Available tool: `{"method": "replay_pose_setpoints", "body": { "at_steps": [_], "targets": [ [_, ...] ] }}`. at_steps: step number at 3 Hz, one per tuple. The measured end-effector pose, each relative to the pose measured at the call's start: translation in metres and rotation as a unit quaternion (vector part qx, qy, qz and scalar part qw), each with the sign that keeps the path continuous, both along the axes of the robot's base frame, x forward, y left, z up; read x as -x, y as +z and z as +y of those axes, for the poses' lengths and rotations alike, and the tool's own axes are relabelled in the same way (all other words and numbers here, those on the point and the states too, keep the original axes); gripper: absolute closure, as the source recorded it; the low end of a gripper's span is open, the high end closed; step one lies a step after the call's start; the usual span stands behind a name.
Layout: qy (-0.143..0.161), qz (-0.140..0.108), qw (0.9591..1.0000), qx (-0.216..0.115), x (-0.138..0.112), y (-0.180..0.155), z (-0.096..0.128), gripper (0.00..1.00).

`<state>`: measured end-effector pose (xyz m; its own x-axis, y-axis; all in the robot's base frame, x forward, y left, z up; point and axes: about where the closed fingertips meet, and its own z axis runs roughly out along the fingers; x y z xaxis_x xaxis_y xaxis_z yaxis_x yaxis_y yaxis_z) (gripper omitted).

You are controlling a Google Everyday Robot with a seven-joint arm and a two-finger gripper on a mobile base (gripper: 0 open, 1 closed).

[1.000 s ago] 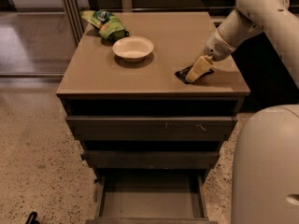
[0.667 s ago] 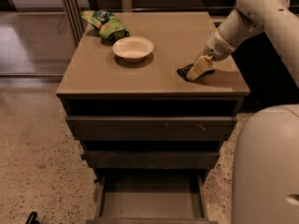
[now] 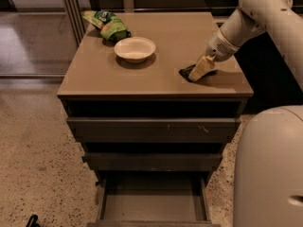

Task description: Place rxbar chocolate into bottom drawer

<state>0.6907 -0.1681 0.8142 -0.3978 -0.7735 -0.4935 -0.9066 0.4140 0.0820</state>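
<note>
The rxbar chocolate (image 3: 185, 73), a small flat black wrapper, lies on the cabinet top near its right front corner. My gripper (image 3: 200, 68) reaches down from the right and sits right on the bar, covering most of it. Only the bar's left and right ends show. The bottom drawer (image 3: 152, 205) of the grey-brown cabinet is pulled out at the bottom of the view, and its flat grey floor shows nothing in it.
A white bowl (image 3: 135, 48) stands on the cabinet top (image 3: 156, 70) left of centre. A green chip bag (image 3: 106, 24) lies at the back left corner. The two upper drawers (image 3: 151, 129) are closed. My white base (image 3: 270, 169) fills the lower right.
The gripper and the bar have barely moved; the gripper stays down on the bar at the same spot.
</note>
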Motion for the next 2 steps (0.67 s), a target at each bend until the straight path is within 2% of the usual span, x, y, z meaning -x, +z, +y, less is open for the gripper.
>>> {"method": "replay_pose_setpoints", "body": {
  "at_steps": [2],
  "targets": [
    [0.028, 0.009, 0.9995, -0.011, -0.0012, 0.0019, 0.0095, 1.00]
  ]
}}
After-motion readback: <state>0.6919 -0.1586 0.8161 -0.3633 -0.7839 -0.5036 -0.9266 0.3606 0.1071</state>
